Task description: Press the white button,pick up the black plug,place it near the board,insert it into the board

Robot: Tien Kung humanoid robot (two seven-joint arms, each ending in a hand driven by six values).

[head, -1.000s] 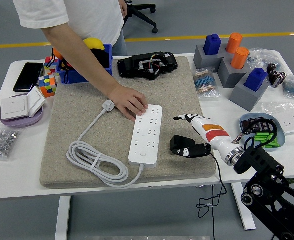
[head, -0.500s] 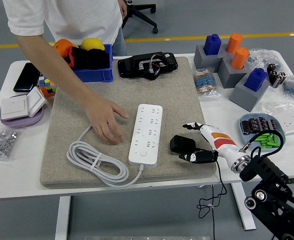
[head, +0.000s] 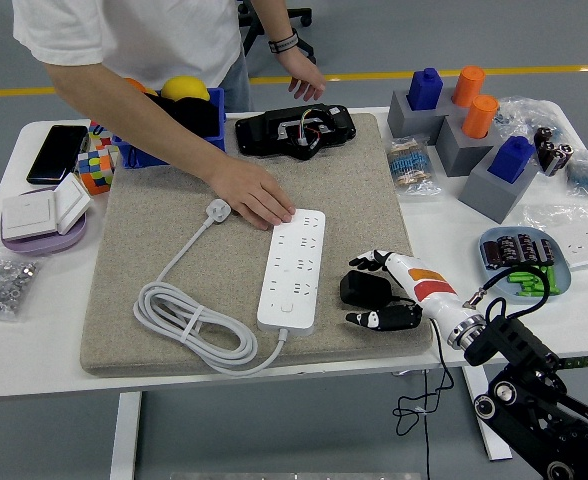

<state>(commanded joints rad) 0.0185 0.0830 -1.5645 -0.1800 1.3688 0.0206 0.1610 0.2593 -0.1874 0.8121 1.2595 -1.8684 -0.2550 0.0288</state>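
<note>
A white power strip (head: 292,268) lies lengthwise on the beige felt mat (head: 164,240), its white cable (head: 189,322) coiled to its left. The black plug (head: 363,290) lies on the mat just right of the strip. My right hand (head: 366,292) reaches in from the lower right and straddles the plug. Its thumb tip is just in front of the plug and its fingertips (head: 366,320) are just beyond it, with the hand open. A person's hand (head: 257,203) rests on the strip's far left corner. The left arm is out of view.
A black device (head: 294,130) and a blue bin (head: 164,140) of fruit stand at the mat's far edge. Grey blocks (head: 469,140) with blue and orange pegs sit far right. A blue dish (head: 522,262) of batteries is beside my forearm. The person's other hand (head: 304,75) hangs beyond the table.
My right hand moved left and now straddles the black plug. The person's hand went from the mat left of the strip up to the strip's far left corner.
</note>
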